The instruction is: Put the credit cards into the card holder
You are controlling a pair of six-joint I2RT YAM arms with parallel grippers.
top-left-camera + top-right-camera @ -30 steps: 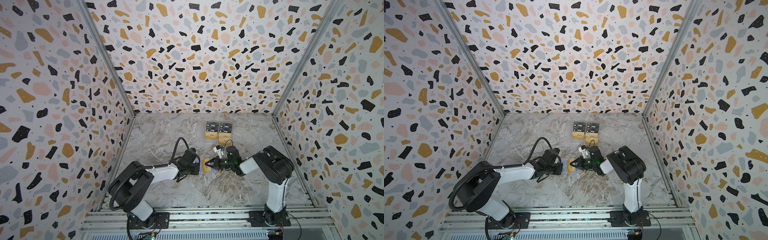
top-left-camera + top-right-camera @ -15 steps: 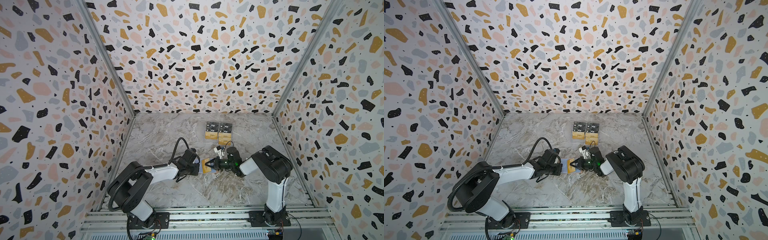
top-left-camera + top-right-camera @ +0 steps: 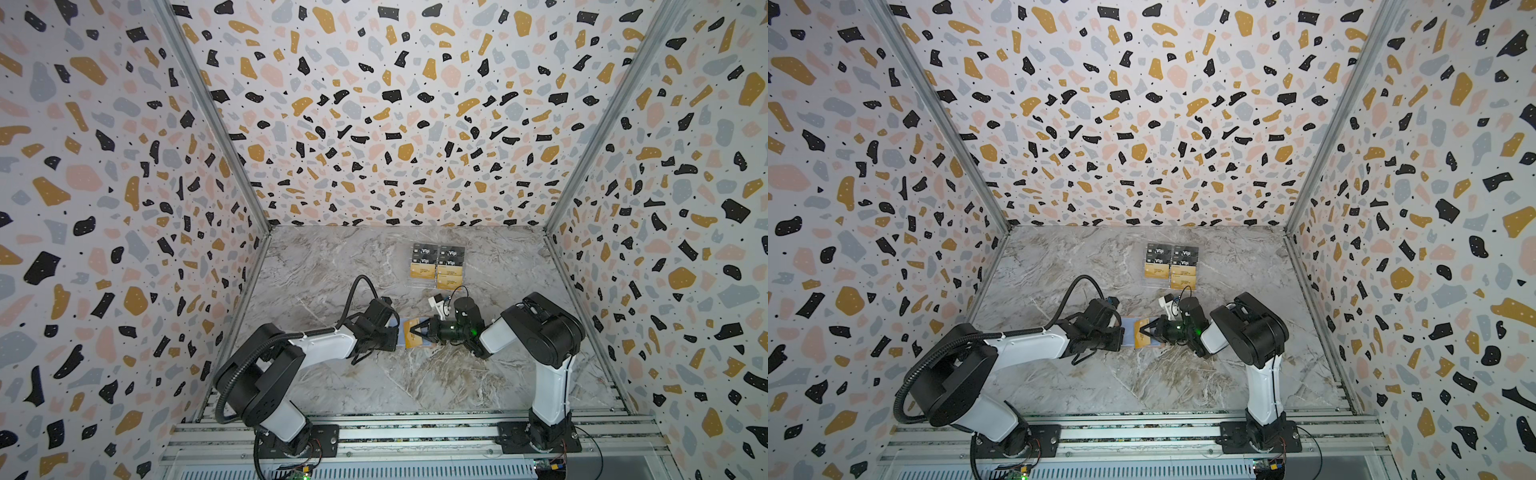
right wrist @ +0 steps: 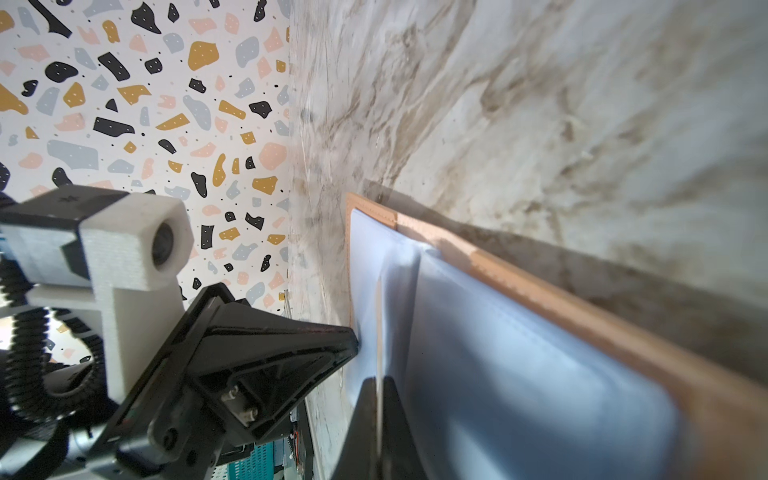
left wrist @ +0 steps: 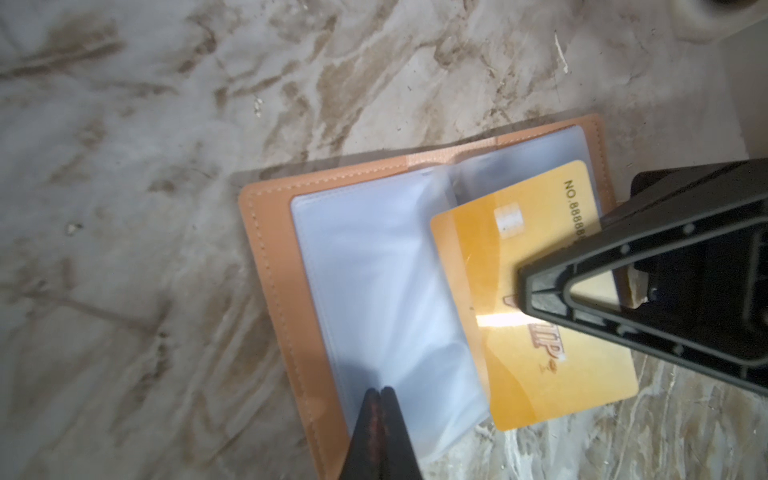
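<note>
**Open holder with one card presented.** The holder (image 5: 270, 257) was laid open on the table (image 3: 316, 266), about midway between its far and front edges. The left gripper (image 5: 378, 395) was closed, its tips set against a clear sleeve (image 5: 374, 270). A gold card (image 5: 519, 374) was clamped in the right gripper (image 4: 379, 382), its edge at the sleeves. The other cards (image 3: 436, 266) were ranged near the far edge.

One card holder (image 5: 274, 266), open. One gold card (image 5: 540, 357) at it. At the back of the tabletop (image 3: 332, 270), four black Vip cards (image 3: 424, 251) and, as far as can be told, three more gold cards (image 3: 422, 271). Two grippers: the left gripper (image 5: 377, 395) and the right gripper (image 4: 379, 384)
</note>
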